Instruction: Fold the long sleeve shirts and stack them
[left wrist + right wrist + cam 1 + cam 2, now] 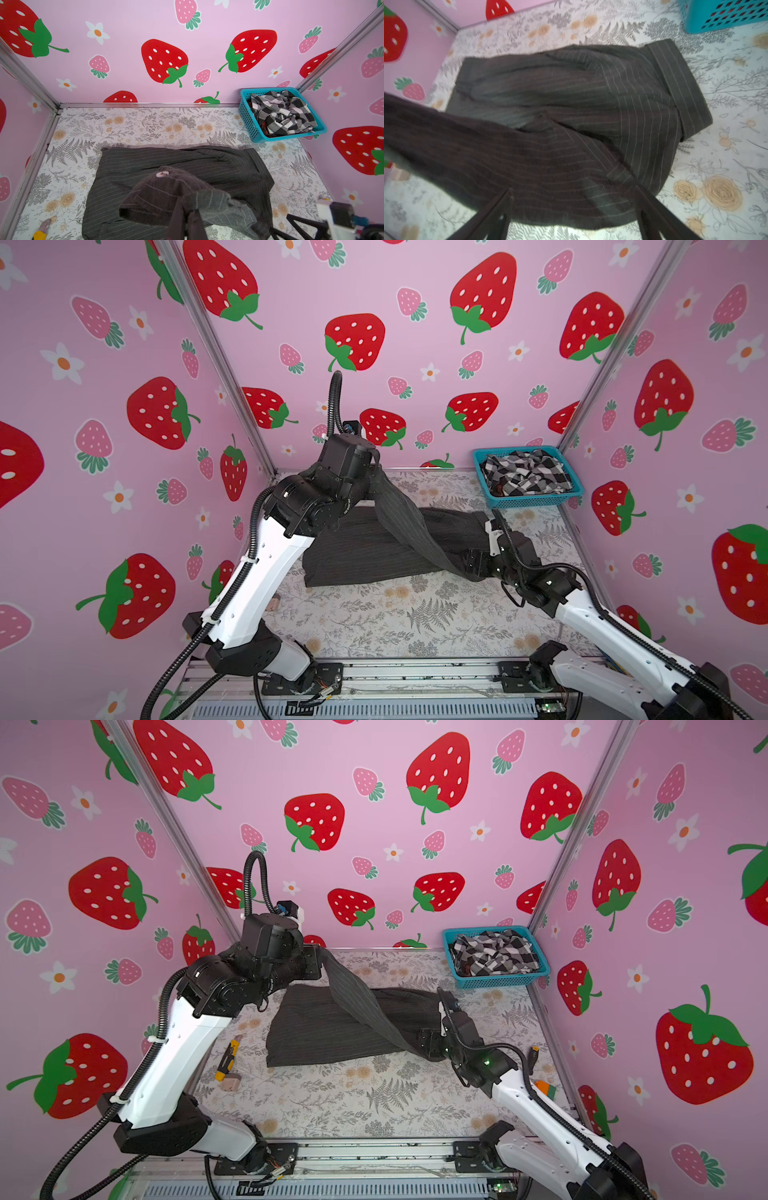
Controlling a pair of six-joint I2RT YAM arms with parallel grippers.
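Left pincer point(375, 467) grasps the sleeve point(399, 522) of the pinstriped shirt point(353, 556); right pincer point(469, 566) is released. Sleeve fold: next, probably lay it across.

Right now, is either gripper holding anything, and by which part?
The left gripper holds the pinstriped shirt by its sleeve cuff; the right gripper stands open, gripping nothing.

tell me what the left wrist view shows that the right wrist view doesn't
Only the left wrist view: the checked shirt crumpled inside the basket, and a raised sleeve cuff with a pale button, close to the lens.
Only the right wrist view: the right claw plainly, jaws wide apart, the sleeve running across between them.
Both: the pinstriped shirt lying on the floral table, and the blue basket's wall.
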